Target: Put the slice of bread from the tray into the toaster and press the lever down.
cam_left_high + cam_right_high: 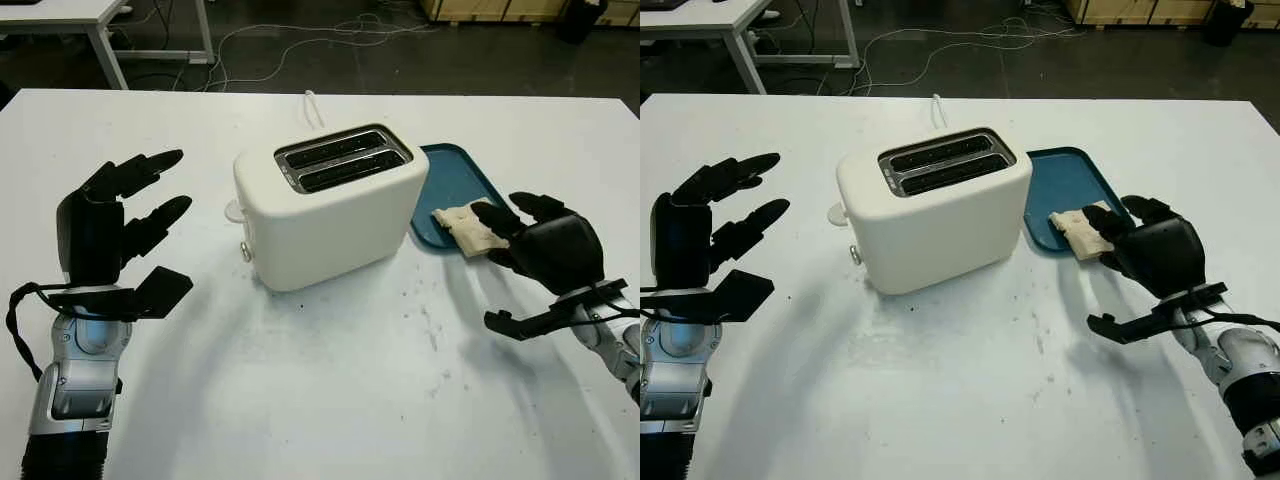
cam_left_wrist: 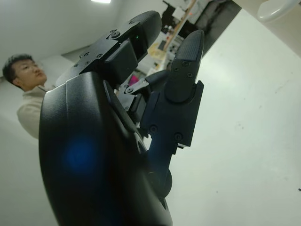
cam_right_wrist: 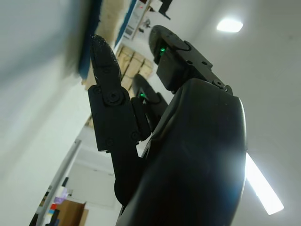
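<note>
The right hand [image 1: 535, 240] reaches the bread [image 1: 462, 226] at the tray's [image 1: 452, 180] near edge, grasp uncertain, so pickup comes next; the left hand [image 1: 120, 235] waits open beside the toaster [image 1: 330, 205].

The toaster [image 1: 328, 205] is set mid-desk [image 1: 330, 400], with the tray [image 1: 452, 185] just to its right. The bread slice [image 1: 462, 228] is placed at the tray's near edge, partly overhanging.
</note>
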Available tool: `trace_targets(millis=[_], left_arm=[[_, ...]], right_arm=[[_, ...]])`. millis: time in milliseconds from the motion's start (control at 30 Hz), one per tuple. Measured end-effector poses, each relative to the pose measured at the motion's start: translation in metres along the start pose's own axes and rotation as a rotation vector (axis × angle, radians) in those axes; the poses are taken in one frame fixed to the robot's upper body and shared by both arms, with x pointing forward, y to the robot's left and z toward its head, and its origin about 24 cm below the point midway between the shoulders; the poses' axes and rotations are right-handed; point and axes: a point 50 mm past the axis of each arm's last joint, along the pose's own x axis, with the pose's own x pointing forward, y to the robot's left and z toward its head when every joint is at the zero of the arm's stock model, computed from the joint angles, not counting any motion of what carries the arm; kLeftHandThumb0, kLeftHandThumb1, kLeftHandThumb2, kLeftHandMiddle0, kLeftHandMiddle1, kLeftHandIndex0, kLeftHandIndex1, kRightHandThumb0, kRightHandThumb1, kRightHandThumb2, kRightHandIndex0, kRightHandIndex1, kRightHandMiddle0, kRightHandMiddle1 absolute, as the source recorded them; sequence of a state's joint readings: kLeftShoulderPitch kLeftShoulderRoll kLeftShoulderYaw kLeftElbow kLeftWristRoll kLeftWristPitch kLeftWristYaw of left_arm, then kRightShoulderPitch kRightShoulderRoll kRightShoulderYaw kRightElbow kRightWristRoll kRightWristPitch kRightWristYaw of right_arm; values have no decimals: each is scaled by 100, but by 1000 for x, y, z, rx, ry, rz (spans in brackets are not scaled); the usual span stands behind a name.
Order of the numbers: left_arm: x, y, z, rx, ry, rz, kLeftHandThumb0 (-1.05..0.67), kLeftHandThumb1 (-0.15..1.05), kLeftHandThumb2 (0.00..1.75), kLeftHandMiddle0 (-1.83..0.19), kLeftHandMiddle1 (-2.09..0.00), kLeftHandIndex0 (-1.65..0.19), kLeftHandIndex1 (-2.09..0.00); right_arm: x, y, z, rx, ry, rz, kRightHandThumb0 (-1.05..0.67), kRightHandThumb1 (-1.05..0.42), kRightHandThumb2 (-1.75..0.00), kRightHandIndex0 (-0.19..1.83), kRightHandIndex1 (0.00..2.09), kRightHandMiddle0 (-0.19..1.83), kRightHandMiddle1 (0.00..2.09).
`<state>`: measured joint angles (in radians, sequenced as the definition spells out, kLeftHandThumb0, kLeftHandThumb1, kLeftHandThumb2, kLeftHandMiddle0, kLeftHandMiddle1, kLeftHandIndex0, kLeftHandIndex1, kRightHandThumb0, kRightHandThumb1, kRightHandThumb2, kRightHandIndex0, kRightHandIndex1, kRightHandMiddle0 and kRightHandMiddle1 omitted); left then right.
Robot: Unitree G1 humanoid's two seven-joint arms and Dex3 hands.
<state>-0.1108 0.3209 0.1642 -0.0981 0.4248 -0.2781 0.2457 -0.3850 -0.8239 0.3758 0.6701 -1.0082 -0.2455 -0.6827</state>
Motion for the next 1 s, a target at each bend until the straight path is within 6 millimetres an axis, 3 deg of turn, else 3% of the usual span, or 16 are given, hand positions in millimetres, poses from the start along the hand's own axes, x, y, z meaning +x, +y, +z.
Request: trace_targets(millis=[67, 167, 233, 467, 600, 667, 867, 900, 933, 1000], left_arm=[[0, 0, 0, 0, 0, 0, -39, 91, 0, -61, -88, -86, -12], [0, 0, 0, 1, 0, 0, -41, 91, 0, -61, -87, -86, -12], [0, 0, 0, 1, 1, 1, -42, 91, 0, -62, -87, -86, -12], [0, 1, 0, 2, 1, 1, -40, 91, 0, -62, -86, -86, -11], [0, 1, 0, 2, 1, 1, -39, 91, 0, -62, -85, -87, -10], [0, 1, 0, 2, 1, 1, -39, 91, 0, -62, -85, -87, -10], [0, 1, 0, 2, 1, 1, -37, 90, 0, -63, -85, -88, -10], [0, 0, 0, 2, 1, 1, -38, 90, 0, -63, -85, -88, -10], [0, 0, 0, 2, 1, 1, -38, 90, 0, -63, -85, -88, -9], [0, 0, 0, 2, 1, 0, -38, 90, 0, -63, -85, -88, -9]], right_arm=[[-1, 2, 1, -12, -12, 7, -31, -92, -22, 103, 29, 102, 10], [-1, 3, 3, -27, -26, 15, -34, -92, -24, 78, 86, 107, 5], [0, 3, 3, -37, -27, 13, -36, -92, -23, 73, 94, 107, 4], [-1, 3, 1, -42, -22, -9, -39, -92, -13, 66, 85, 98, 0], [-1, 3, 1, -42, -22, -8, -41, -92, -13, 66, 42, 79, 0], [-1, 3, 1, -42, -21, -12, -41, -92, -13, 67, 30, 75, 0], [-1, 4, 0, -47, -20, -21, -37, -92, -12, 78, 29, 80, 3], [-1, 4, 0, -47, -19, -23, -37, -92, -14, 74, 45, 83, 3], [0, 4, 0, -47, -19, -26, -35, -92, -16, 62, 83, 89, 4], [1, 5, 1, -42, -17, -33, -35, -92, -21, 53, 112, 94, 6]])
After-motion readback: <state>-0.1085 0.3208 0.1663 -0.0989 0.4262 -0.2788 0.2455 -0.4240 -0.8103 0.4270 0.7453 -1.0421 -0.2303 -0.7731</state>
